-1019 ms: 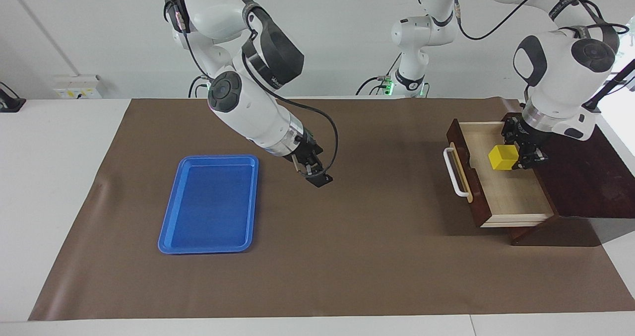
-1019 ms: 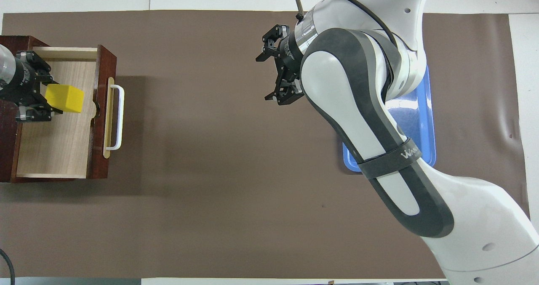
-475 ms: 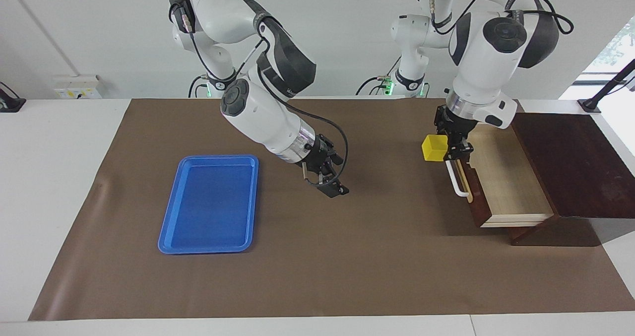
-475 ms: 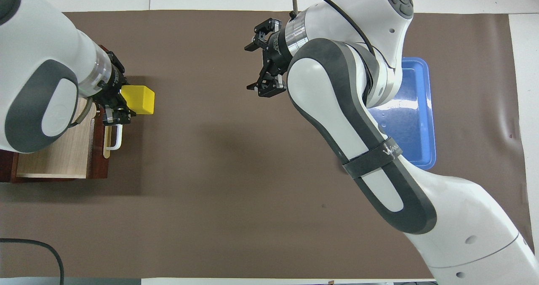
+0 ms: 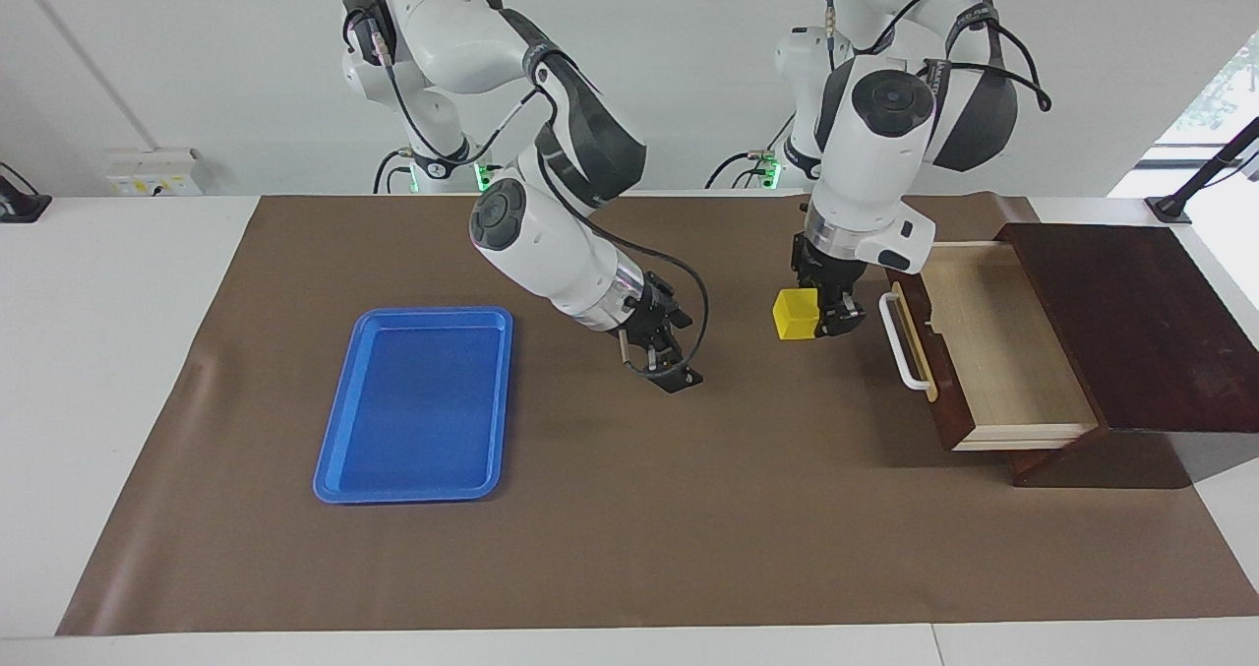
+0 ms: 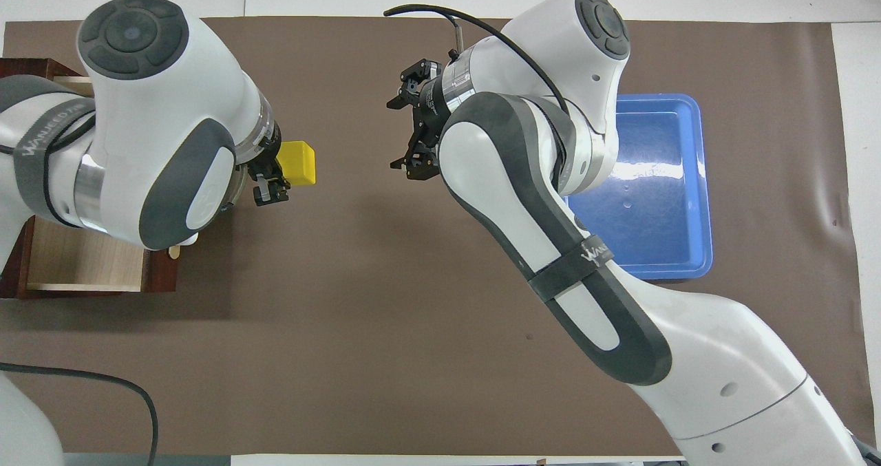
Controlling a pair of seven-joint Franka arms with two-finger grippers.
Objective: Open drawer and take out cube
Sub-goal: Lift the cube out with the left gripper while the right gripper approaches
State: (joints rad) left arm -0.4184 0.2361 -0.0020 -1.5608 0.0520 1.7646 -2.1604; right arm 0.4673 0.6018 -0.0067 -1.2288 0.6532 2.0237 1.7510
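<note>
A: Where is the cube [image 5: 796, 313] now?

B: It is out of the drawer [image 5: 993, 351]. The left gripper [image 5: 821, 314] holds it between its fingers, in the air over the brown mat [image 5: 689, 509], just beside the drawer's white handle [image 5: 903, 341], toward the middle of the table.

A: Does the overhead view say the same?

B: Partly. There the cube [image 6: 297, 164] shows clearly, yellow, next to the left gripper [image 6: 274, 177], but the big white body of the left arm covers most of the drawer [image 6: 82, 263]. Only a corner of the pale wood inside and the dark front can be seen. The facing view shows the whole drawer pulled open and nothing inside it.

A: And is the cube touching the mat?

B: From above I cannot tell. In the facing view it seems lifted a little.

A: What about the right gripper [image 5: 669, 366]?

B: It is over the mat between the blue tray [image 5: 334, 469] and the cube, and it holds nothing. In the overhead view its two fingers stand well apart, so the jaws are wide. In the facing view this gripper points down and away, and the gap is harder to read.

A: And the tray?

B: It lies flat toward the right arm's end. From above, the right arm hides one edge of the blue tray [image 6: 681, 177].
</note>
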